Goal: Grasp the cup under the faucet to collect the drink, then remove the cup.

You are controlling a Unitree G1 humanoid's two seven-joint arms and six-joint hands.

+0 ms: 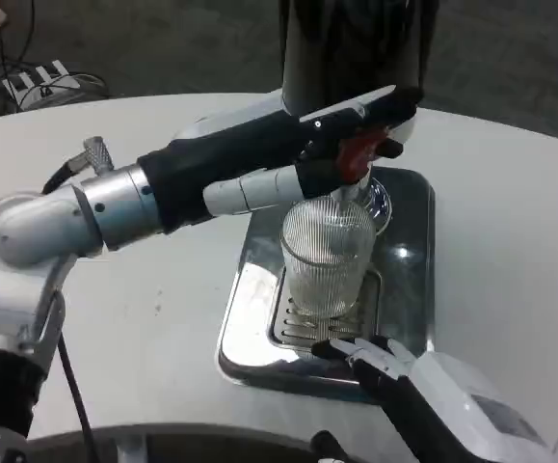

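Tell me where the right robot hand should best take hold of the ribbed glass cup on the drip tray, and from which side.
Probably the ribbed side wall of the cup at mid-height, approached from the near side where the right robot hand waits. The cup stands upright on the drip tray, and its top sits under the faucet's red lever, which the left robot hand occupies, so coming from above looks blocked.
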